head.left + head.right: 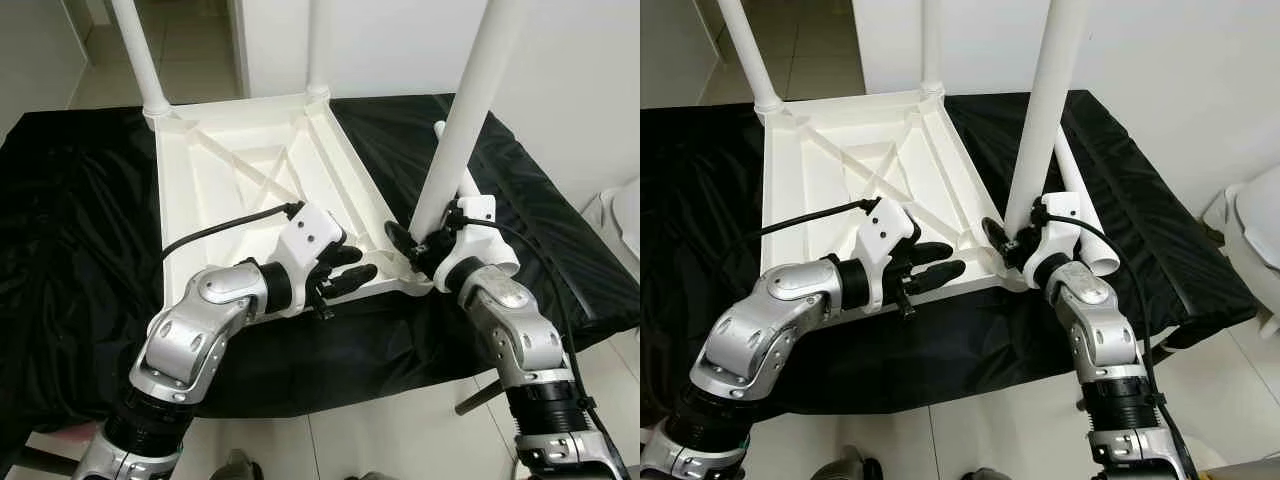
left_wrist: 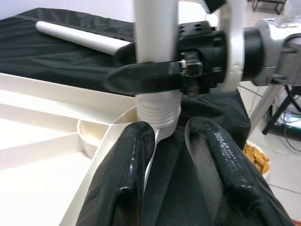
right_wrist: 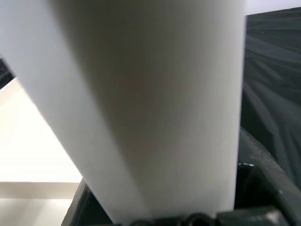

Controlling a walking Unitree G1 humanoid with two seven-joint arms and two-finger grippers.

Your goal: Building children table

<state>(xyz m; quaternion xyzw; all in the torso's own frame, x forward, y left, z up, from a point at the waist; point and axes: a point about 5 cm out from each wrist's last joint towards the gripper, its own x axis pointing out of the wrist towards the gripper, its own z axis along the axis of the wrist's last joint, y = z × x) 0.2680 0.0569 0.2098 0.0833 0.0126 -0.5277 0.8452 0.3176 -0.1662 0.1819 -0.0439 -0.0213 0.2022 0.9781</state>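
Note:
A white plastic table top [image 1: 230,170] lies upside down on a black cloth. Two white legs [image 1: 140,50] [image 1: 316,40] stand in its far corners. My right gripper [image 1: 415,243] is shut on a third leg [image 1: 460,110], holding it upright with its threaded foot [image 2: 157,115] at the near right corner socket. My left gripper [image 1: 350,268] is open at the near rim just left of that corner. Its fingers [image 2: 127,165] are above the thin rim wall, with nothing between them. A fourth leg [image 1: 1085,215] lies on the cloth behind my right wrist.
The black cloth [image 1: 70,230] covers the whole work surface and drops off at its near edge to a tiled floor [image 1: 380,440]. A white rounded object [image 1: 625,215] stands off the right side. A white wall rises behind.

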